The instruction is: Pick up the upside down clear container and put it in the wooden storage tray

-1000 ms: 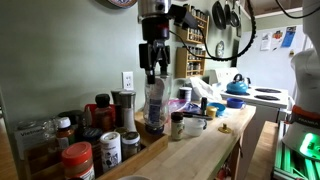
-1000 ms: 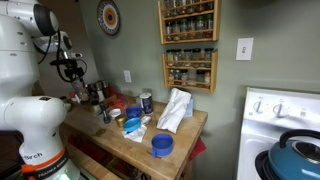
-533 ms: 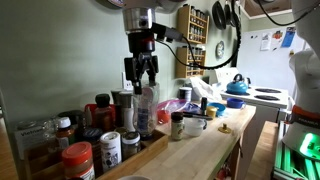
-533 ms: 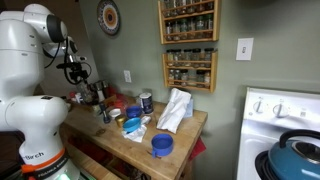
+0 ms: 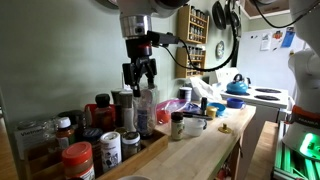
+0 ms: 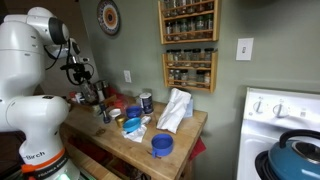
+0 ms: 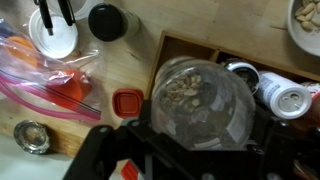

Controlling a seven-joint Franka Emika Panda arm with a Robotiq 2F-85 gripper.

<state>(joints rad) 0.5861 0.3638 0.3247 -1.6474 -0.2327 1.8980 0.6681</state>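
The tall clear container (image 5: 146, 110) hangs upright in my gripper (image 5: 140, 78), which is shut on its upper end. In the wrist view its round clear end (image 7: 200, 100) fills the middle, with my gripper (image 7: 200, 140) clamped round it, one dark finger (image 7: 138, 140) on each side. It sits over the near end of the wooden storage tray (image 7: 170, 45), next to the steel-and-black grinder (image 5: 123, 104). I cannot tell whether its bottom touches the tray. In an exterior view the gripper (image 6: 82, 76) is above the jars at the counter's far end.
Spice jars fill the tray (image 5: 40, 150), among them a red-capped jar (image 5: 78, 160) and white-lidded jars (image 7: 285, 98). A red lid (image 7: 126, 102) and a plastic bag (image 7: 50, 80) lie beside the tray. A blue bowl (image 6: 162, 145) and a white cloth (image 6: 175, 108) are on the counter.
My gripper has carried the clear container slightly sideways and down over the tray beside the grinder. It has barely moved in the last half second.
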